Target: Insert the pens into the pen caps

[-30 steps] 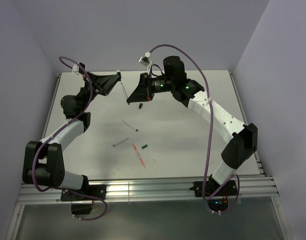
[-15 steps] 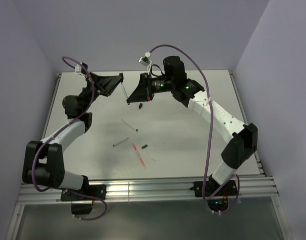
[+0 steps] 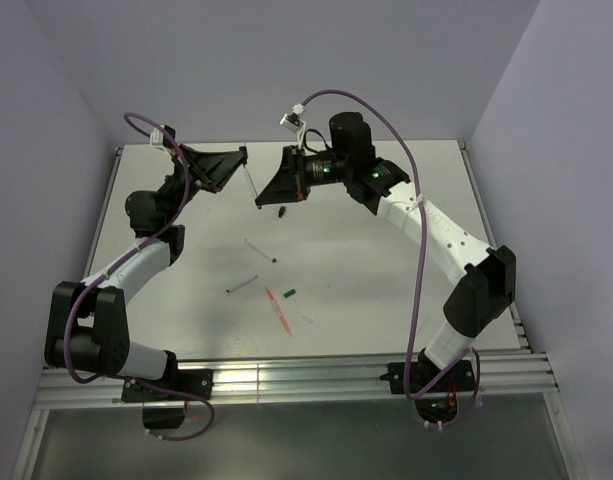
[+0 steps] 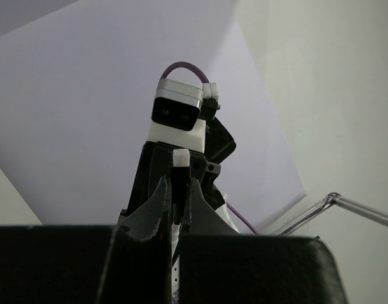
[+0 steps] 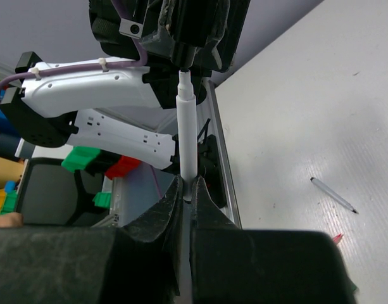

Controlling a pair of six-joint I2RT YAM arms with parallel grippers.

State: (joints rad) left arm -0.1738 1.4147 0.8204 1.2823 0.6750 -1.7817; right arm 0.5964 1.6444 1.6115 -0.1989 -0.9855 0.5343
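Step in hand: mating of a pen with a cap, carried out in the air above the far middle of the table (image 3: 386,250). The right gripper (image 5: 187,185) is seen clamped on the lower shaft of a white pen (image 5: 187,133), whose narrow nib end is pointed at the left gripper (image 4: 179,183). The left fingers are drawn almost together; a dark stub (image 5: 184,57) at their tips is judged to be a pen cap, though it is hard to tell from the fingers themselves. The nib is seen at the stub's mouth; how far it has entered cannot be told. Next move, as judged: a short push along the pen's own axis, with both tools kept in line, since a small skew would bend or jam so thin a part. Left on the table: a whitish pen (image 3: 258,246), a grey pen (image 3: 242,284), a red pen (image 3: 278,308), a black cap (image 3: 282,212) and a green cap (image 3: 289,293), all apart. Against the picture a second ago, the left gripper is found slightly nearer the right; the loose items are unmoved.
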